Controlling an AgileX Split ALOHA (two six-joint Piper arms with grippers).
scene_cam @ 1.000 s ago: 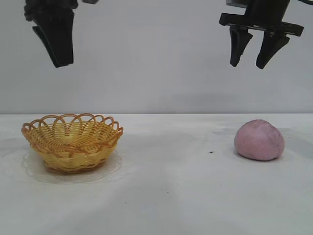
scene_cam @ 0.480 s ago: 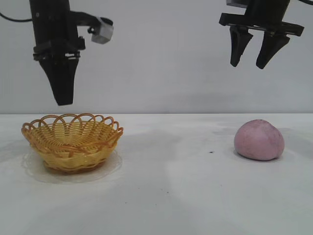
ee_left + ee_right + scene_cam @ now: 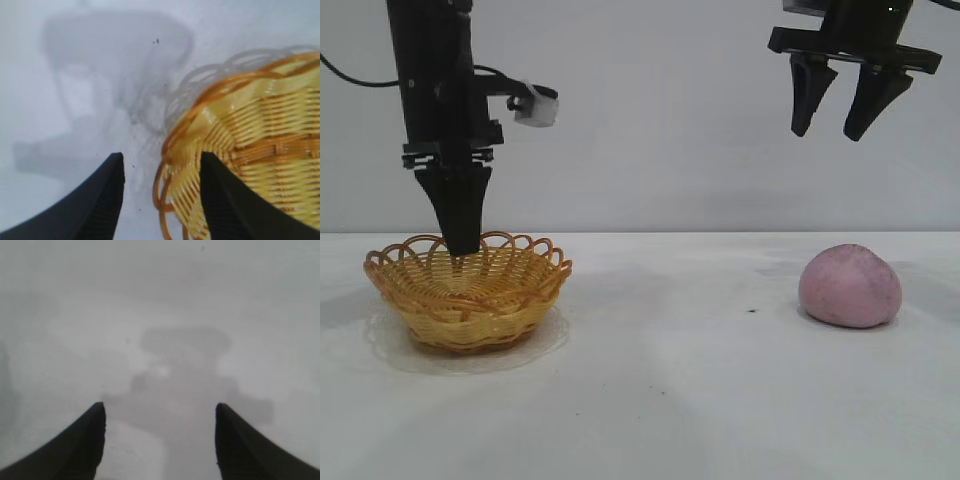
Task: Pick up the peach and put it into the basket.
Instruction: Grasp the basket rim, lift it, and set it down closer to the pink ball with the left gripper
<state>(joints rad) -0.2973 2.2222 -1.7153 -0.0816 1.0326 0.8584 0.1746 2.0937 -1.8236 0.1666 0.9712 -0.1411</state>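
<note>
**Left jaws astride basket rim; peach not yet picked**

Left gripper (image 3: 461, 243) points straight down at the wicker basket (image 3: 470, 300). Wrist view: the jaws stand about half open and the scalloped rim lies between them, one finger over the weave inside, the other over bare table (image 3: 75, 60) outside. Contact with the rim cannot be told. Nothing is gripped.

Right gripper (image 3: 835, 128) hangs high, jaws apart and empty. The peach (image 3: 850, 286) sits on the table below these jaws and slightly to one side, well apart from the basket. The right wrist view shows only table between the fingers (image 3: 75, 450).

Judgement: the pick step is under way; the left arm seems to be moving in to grasp the basket by its rim. Next move probably calls for the left gripper to close on the basket rim, then lift the basket.
</note>
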